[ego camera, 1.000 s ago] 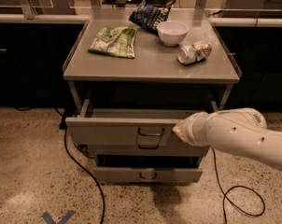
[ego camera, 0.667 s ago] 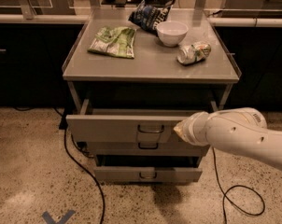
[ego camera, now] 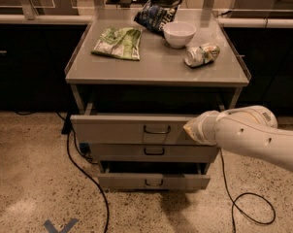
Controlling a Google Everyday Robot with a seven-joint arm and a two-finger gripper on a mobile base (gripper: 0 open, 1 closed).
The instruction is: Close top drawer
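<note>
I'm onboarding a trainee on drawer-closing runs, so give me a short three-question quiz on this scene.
1. True or false: the top drawer is fully shut.
2. What lies on the cart top just right of the white bowl? A) a mug B) a tipped can C) a spoon
3. Where is the tool?

Key:
1. False; it stands pulled out.
2. B.
3. At the top drawer's front, right of its handle.
</note>
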